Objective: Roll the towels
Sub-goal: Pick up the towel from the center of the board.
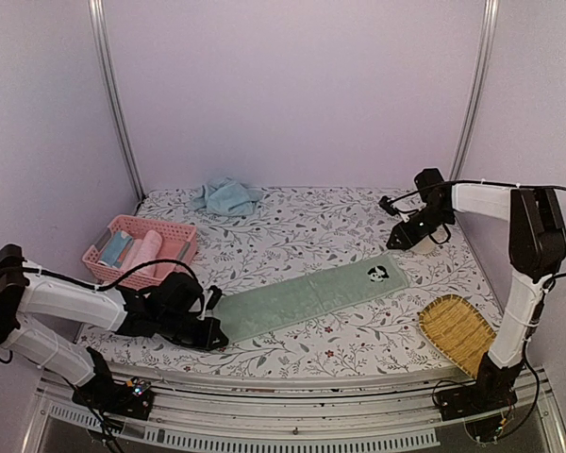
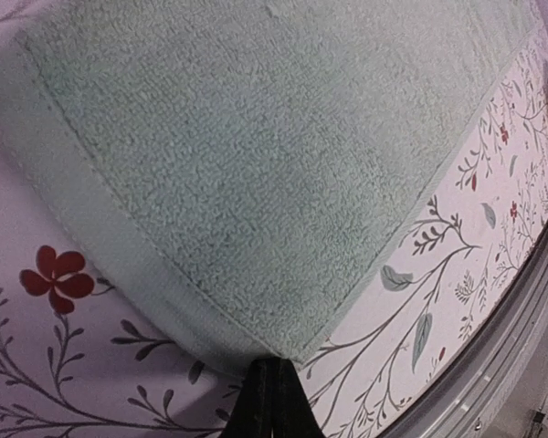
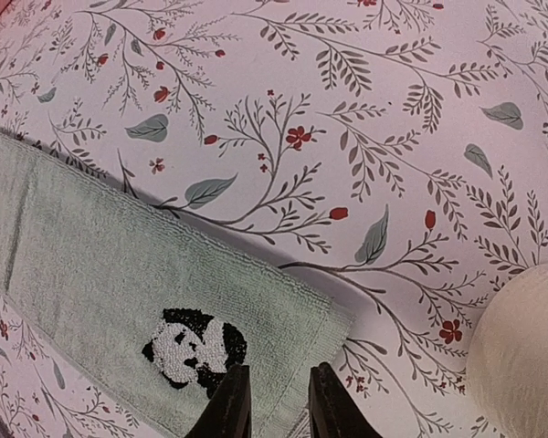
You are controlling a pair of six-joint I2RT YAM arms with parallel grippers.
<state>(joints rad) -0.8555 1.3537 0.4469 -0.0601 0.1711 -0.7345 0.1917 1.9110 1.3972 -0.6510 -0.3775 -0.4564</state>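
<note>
The sage green towel (image 1: pixel 307 297) lies flat and unrolled on the desk (image 1: pixel 311 226), running from lower left to centre right. The left end effector (image 1: pixel 212 332) sits pressed together at its lower-left corner; whether it holds any cloth, I cannot tell. The right end effector (image 1: pixel 403 241) hangs slightly spread over the far short edge, beside the panda patch (image 1: pixel 378 275). The light blue towel (image 1: pixel 226 196) is crumpled at the upper centre. Bare floral desk lies between the two towels. The pink basket (image 1: pixel 156 223) is at left and the bamboo tray (image 1: pixel 457 332) at lower right.
</note>
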